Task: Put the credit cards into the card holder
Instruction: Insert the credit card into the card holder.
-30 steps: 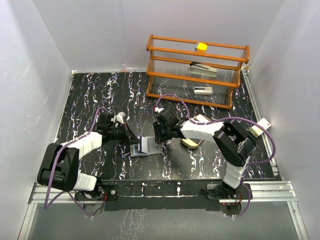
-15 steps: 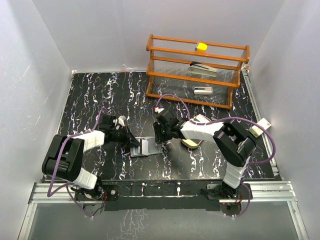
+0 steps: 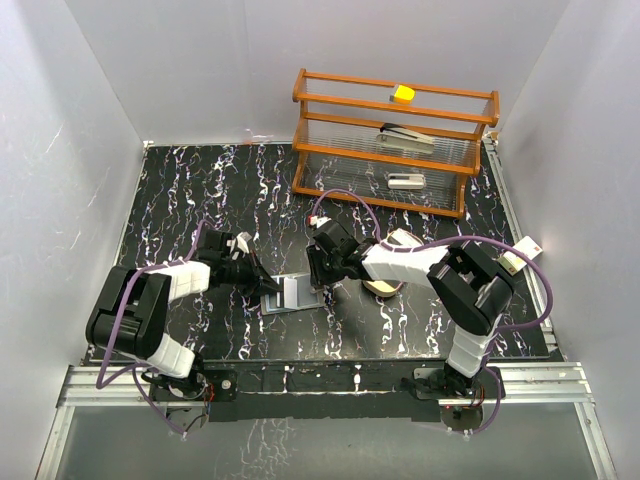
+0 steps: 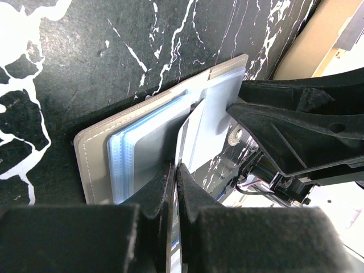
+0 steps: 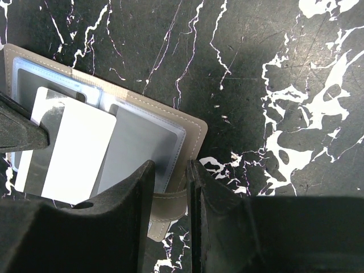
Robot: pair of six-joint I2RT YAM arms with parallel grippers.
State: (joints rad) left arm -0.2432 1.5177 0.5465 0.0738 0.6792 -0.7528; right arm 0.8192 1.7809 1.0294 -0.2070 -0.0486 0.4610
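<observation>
Above card holder, left claw pinches card; right claw seemingly clamps its edge.

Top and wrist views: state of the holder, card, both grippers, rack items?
card holder: open, on the table.
white card: pinched by left gripper, over the holder's sleeves; slotted or not, unclear.
left gripper: shut on the white card.
right gripper: jaws narrowly apart astride the holder's strap edge; gripping or pressing, unclear.
stapler: on the rack's middle shelf.
yellow block: on the rack's top shelf.
</observation>
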